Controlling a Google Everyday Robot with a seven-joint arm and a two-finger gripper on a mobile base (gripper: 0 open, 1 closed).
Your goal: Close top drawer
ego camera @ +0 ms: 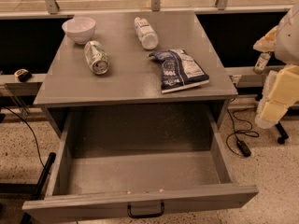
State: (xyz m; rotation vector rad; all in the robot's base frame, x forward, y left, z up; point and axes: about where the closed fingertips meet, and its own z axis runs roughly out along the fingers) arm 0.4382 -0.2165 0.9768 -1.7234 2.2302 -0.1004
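Near right edge, gripper [270, 110] well apart from drawer [93, 204]; fully open. Risk: off-centre push from that side skews drawer, jams it half shut.

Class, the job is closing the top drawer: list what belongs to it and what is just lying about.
Job: top drawer, pulled open; its black handle; gripper at the right edge, off the drawer.
Lying about: bowl, can, bottle, snack bag.

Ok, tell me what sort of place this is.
Probably a robot lab or office test area: a grey cabinet with its top drawer pulled open, loose cables on the speckled floor, and the gripper at the right edge beside the cabinet.
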